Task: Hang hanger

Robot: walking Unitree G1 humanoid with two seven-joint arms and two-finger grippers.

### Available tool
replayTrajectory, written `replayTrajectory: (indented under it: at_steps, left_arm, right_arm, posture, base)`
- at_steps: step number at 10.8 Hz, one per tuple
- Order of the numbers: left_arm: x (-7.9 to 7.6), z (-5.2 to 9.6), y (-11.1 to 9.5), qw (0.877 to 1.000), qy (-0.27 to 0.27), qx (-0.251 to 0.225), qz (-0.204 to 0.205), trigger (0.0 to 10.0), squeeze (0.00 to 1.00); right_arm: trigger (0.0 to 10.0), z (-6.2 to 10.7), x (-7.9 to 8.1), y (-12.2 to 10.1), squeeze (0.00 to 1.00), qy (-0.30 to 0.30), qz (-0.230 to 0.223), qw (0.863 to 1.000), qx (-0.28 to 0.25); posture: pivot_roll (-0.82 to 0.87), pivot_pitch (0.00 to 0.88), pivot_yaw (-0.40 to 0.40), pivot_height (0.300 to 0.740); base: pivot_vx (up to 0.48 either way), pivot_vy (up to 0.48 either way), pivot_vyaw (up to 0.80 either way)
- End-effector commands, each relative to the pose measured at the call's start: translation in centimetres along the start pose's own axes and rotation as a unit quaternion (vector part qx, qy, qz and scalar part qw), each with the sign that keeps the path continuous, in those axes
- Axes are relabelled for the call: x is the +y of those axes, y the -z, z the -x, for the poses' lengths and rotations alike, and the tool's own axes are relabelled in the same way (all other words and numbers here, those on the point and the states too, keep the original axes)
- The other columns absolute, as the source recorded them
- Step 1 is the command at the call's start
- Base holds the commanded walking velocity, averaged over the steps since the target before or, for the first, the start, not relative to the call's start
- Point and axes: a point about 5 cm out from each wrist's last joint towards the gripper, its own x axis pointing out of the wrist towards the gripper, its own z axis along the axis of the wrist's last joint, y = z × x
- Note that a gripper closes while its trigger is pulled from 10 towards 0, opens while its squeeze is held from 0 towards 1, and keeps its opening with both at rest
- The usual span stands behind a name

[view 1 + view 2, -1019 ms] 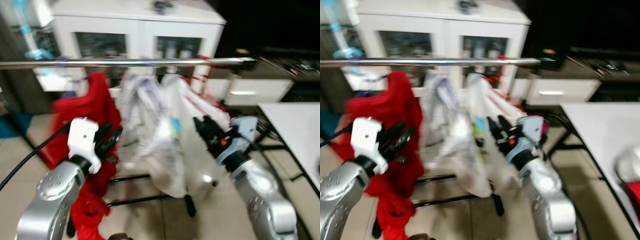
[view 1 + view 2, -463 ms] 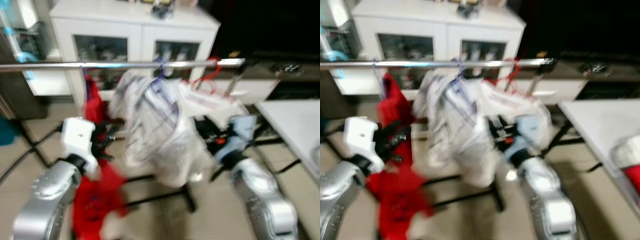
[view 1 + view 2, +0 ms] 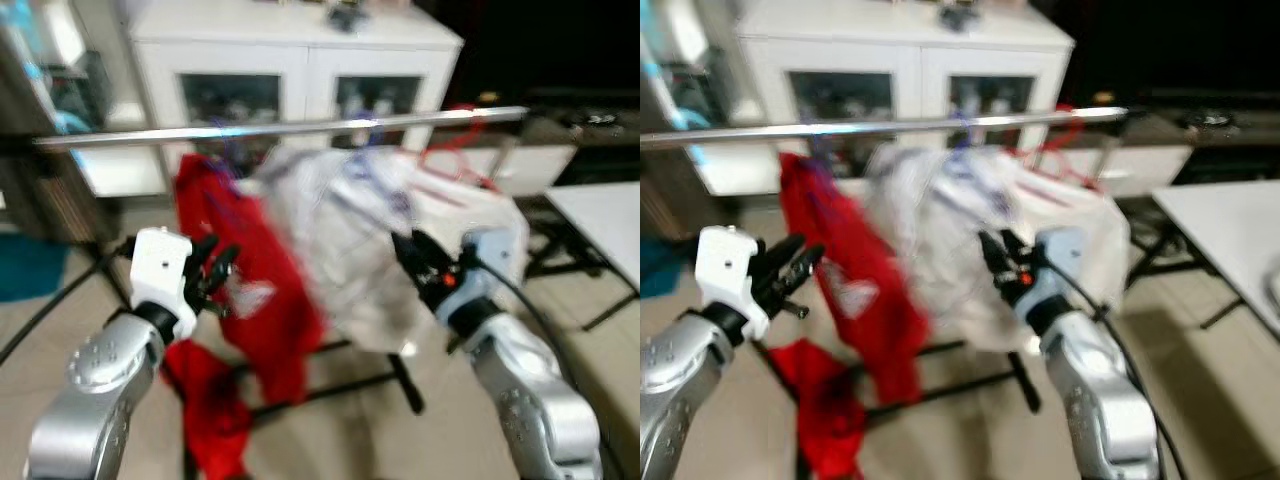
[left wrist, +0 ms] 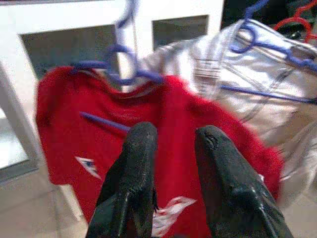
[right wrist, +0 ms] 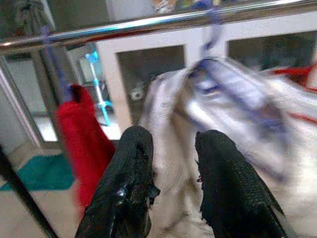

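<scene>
A chrome clothes rail (image 3: 300, 128) runs across in front of me. A red shirt (image 3: 250, 285) hangs from it on a blue hanger (image 4: 119, 74), swung out at a slant. To its right a white garment (image 3: 370, 250) hangs on another blue hanger (image 5: 218, 74). Further right on the rail there is a red hanger (image 3: 455, 150). My left gripper (image 3: 215, 272) is open and empty just in front of the red shirt. Facing the white garment, my right gripper (image 3: 415, 258) is open with nothing between its fingers.
A white cabinet (image 3: 300, 60) with glass doors stands behind the rail. A white table (image 3: 610, 215) is at the right. The rack's black base bars (image 3: 350, 385) cross the tiled floor, and a red cloth (image 3: 210, 410) hangs low at the left.
The view has shifted and stays blurred. The red shirt and white garment have swung to the right on the rail. Both grippers stay raised and open.
</scene>
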Motion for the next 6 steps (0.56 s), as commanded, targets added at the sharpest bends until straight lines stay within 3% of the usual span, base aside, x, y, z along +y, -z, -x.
replayTrajectory:
  at_steps: [1,5,6]
  left_arm:
    - [-0.13,-0.12,-0.22,1.0,0.002,0.001,-0.014,10.0,0.0]
    - [-0.16,-0.29,-0.03,1.0,0.001,0.006,-0.023,10.0,0.0]
    - [-0.35,-0.32,0.05,1.0,0.01,0.005,-0.011,10.0,0.0]
  right_arm:
    - [10.0,-0.23,0.65,0.0,0.0,-0.021,-0.004,1.0,0.002]
    - [10.0,-0.34,0.92,0.14,0.0,-0.039,-0.001,0.999,0.005]
    - [10.0,-0.44,0.5,0.22,0.0,-0.017,-0.014,1.0,0.01]
  posture:
    - [0.0,0.0,-0.07,0.74]
    - [0.0,0.0,-0.062,0.74]
    - [0.0,0.0,-0.062,0.74]
  base:
    - [0.0,-0.48,0.8]
    - [0.0,-0.48,0.8]
    - [0.0,0.0,0.0]
